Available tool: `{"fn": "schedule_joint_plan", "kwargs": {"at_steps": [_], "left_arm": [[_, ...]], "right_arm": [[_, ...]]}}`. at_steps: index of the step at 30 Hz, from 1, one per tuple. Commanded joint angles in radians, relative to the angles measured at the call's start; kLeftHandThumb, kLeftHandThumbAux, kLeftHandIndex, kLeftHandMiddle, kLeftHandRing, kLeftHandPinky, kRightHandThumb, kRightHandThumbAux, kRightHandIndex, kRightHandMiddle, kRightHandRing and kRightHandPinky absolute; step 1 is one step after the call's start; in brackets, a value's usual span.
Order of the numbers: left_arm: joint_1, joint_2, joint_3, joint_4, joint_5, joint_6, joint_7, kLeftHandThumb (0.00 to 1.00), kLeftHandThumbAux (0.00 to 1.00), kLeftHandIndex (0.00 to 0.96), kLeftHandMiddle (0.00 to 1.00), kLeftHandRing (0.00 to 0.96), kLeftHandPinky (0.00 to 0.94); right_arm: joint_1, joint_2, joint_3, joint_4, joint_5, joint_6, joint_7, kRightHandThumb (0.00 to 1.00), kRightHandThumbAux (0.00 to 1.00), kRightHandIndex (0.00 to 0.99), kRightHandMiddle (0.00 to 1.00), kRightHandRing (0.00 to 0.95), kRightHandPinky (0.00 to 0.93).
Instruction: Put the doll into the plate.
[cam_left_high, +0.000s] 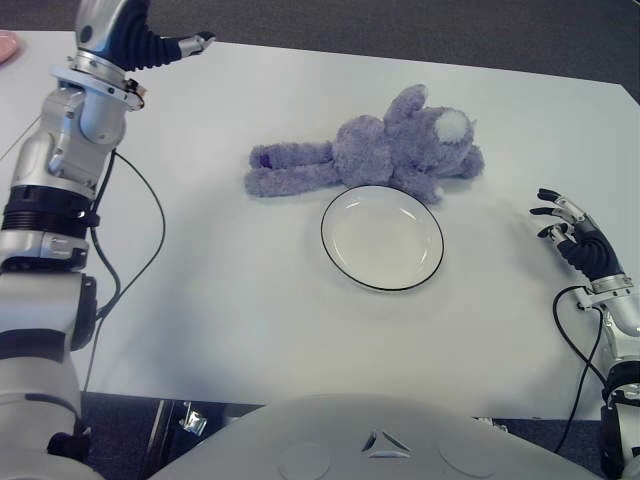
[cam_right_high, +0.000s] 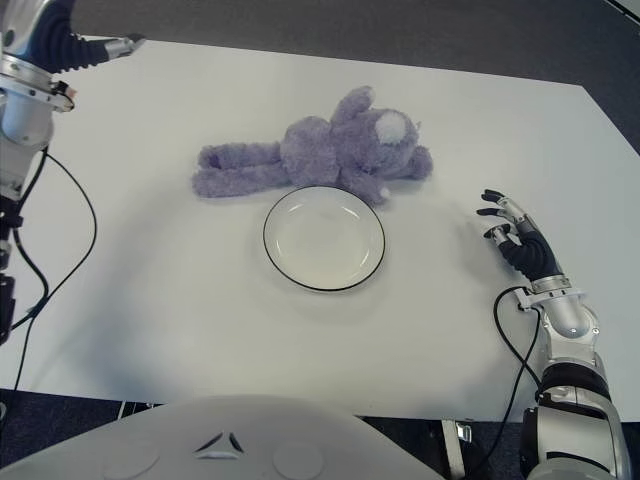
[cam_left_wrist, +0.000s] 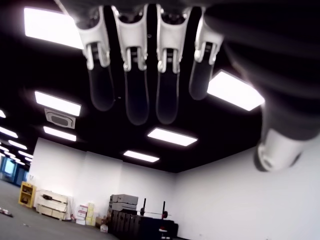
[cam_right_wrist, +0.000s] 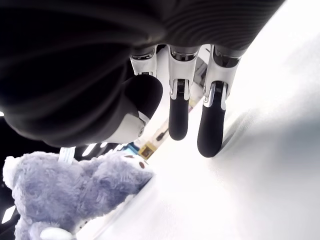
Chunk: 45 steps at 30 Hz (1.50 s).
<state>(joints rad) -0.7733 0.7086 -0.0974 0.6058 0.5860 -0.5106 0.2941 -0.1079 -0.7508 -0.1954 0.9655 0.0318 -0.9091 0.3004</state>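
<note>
Since the doll (cam_left_high: 375, 153) is lying flat on the table (cam_left_high: 220, 300) just behind the plate (cam_left_high: 382, 237), with its belly edge touching or slightly overlapping the far rim, nothing's been picked up yet. It's a long floppy purple plush, legs stretched toward the robot's left, head toward the right.

The right hand (cam_left_high: 578, 235) sits off to the right of the plate, well apart from the doll, fingers loosely spread and holding nothing. Its wrist view shows the plush a little way off past the fingertips. The left hand (cam_left_high: 170, 47) is up at the far left corner of the table, fingers straight out and empty, basically pointing at the ceiling in its own camera.

What could go wrong, I reckon:
- Grab it by the head or one limb and the rest dangles, so it drapes over the rim rather than landing inside.
- Doll looks longer than the plate is wide, so legs may hang out anyway.
- Reaching in low from the right could nudge the plate and slide it.
- Soft fur means a shallow pinch might slip off.
</note>
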Motion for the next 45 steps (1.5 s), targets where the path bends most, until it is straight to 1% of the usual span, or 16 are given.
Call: {"fn": "schedule_joint_plan", "kwargs": {"at_steps": [1, 4, 8, 10, 12, 15, 17, 21, 25, 27, 29, 30, 32, 36, 43, 45], "left_arm": [[-0.112, -0.125, -0.063, 0.208, -0.001, -0.058, 0.029, 0.160, 0.535, 0.279, 0.336, 0.337, 0.325], [-0.164, -0.179, -0.098, 0.304, -0.001, -0.112, 0.009, 0.146, 0.524, 0.278, 0.312, 0.309, 0.291], [-0.216, -0.225, -0.132, 0.391, -0.018, -0.158, -0.071, 0.126, 0.534, 0.269, 0.266, 0.252, 0.225], [-0.247, -0.253, -0.148, 0.459, -0.036, -0.165, -0.169, 0.110, 0.537, 0.256, 0.238, 0.220, 0.193], [-0.271, -0.288, -0.171, 0.520, -0.040, -0.175, -0.253, 0.075, 0.538, 0.226, 0.184, 0.159, 0.130], [-0.295, -0.332, -0.199, 0.576, -0.041, -0.198, -0.348, 0.030, 0.533, 0.165, 0.103, 0.083, 0.050], [-0.307, -0.345, -0.207, 0.593, -0.048, -0.210, -0.396, 0.015, 0.531, 0.139, 0.073, 0.056, 0.025], [-0.334, -0.366, -0.211, 0.614, -0.079, -0.227, -0.539, 0.003, 0.536, 0.087, 0.017, 0.013, 0.005], [-0.371, -0.401, -0.220, 0.638, -0.093, -0.206, -0.687, 0.008, 0.579, 0.056, 0.004, 0.003, 0.001], [-0.387, -0.402, -0.227, 0.652, -0.094, -0.194, -0.761, 0.010, 0.597, 0.042, 0.001, 0.001, 0.000], [-0.395, -0.398, -0.231, 0.662, -0.092, -0.184, -0.803, 0.006, 0.607, 0.033, 0.000, 0.000, 0.000], [-0.405, -0.400, -0.240, 0.672, -0.081, -0.160, -0.827, 0.004, 0.611, 0.029, 0.000, 0.000, 0.000], [-0.418, -0.403, -0.254, 0.686, -0.070, -0.126, -0.866, 0.002, 0.605, 0.015, 0.000, 0.000, 0.000], [-0.438, -0.419, -0.271, 0.707, -0.068, -0.090, -0.951, 0.000, 0.578, 0.003, 0.000, 0.000, 0.000], [-0.443, -0.424, -0.278, 0.718, -0.081, -0.075, -1.036, 0.000, 0.510, 0.000, 0.000, 0.000, 0.000], [-0.434, -0.415, -0.269, 0.722, -0.096, -0.074, -1.071, 0.000, 0.483, 0.000, 0.000, 0.000, 0.000]], "right_arm": [[0.055, 0.156, 0.063, 0.075, -0.041, 0.029, -0.007, 1.000, 0.744, 0.148, 0.093, 0.232, 0.417], [0.052, 0.156, 0.067, 0.075, -0.049, 0.028, -0.016, 1.000, 0.744, 0.153, 0.093, 0.232, 0.417], [0.051, 0.157, 0.072, 0.074, -0.051, 0.024, -0.023, 1.000, 0.744, 0.164, 0.094, 0.230, 0.417], [0.051, 0.157, 0.075, 0.073, -0.053, 0.021, -0.030, 1.000, 0.744, 0.167, 0.096, 0.229, 0.417], [0.052, 0.156, 0.077, 0.074, -0.057, 0.017, -0.037, 1.000, 0.744, 0.171, 0.100, 0.229, 0.418], [0.052, 0.155, 0.080, 0.083, -0.064, 0.005, -0.047, 1.000, 0.744, 0.173, 0.103, 0.232, 0.418], [0.053, 0.155, 0.081, 0.086, -0.067, -0.003, -0.051, 1.000, 0.744, 0.174, 0.104, 0.233, 0.418], [0.058, 0.154, 0.087, 0.086, -0.085, -0.023, -0.079, 1.000, 0.744, 0.173, 0.106, 0.240, 0.417], [0.064, 0.152, 0.094, 0.080, -0.110, -0.034, -0.114, 1.000, 0.743, 0.172, 0.110, 0.251, 0.417], [0.067, 0.150, 0.098, 0.076, -0.123, -0.036, -0.131, 1.000, 0.743, 0.171, 0.112, 0.257, 0.417], [0.070, 0.149, 0.101, 0.073, -0.133, -0.037, -0.145, 1.000, 0.743, 0.170, 0.113, 0.259, 0.418], [0.071, 0.149, 0.103, 0.072, -0.137, -0.039, -0.151, 1.000, 0.743, 0.170, 0.113, 0.260, 0.418], [0.074, 0.149, 0.105, 0.071, -0.145, -0.044, -0.161, 1.000, 0.743, 0.169, 0.113, 0.266, 0.418], [0.078, 0.146, 0.113, 0.071, -0.166, -0.057, -0.192, 1.000, 0.742, 0.168, 0.111, 0.277, 0.416], [0.085, 0.136, 0.127, 0.069, -0.212, -0.071, -0.253, 1.000, 0.741, 0.167, 0.111, 0.289, 0.416], [0.089, 0.131, 0.132, 0.065, -0.228, -0.069, -0.272, 1.000, 0.741, 0.166, 0.112, 0.291, 0.416]]}}
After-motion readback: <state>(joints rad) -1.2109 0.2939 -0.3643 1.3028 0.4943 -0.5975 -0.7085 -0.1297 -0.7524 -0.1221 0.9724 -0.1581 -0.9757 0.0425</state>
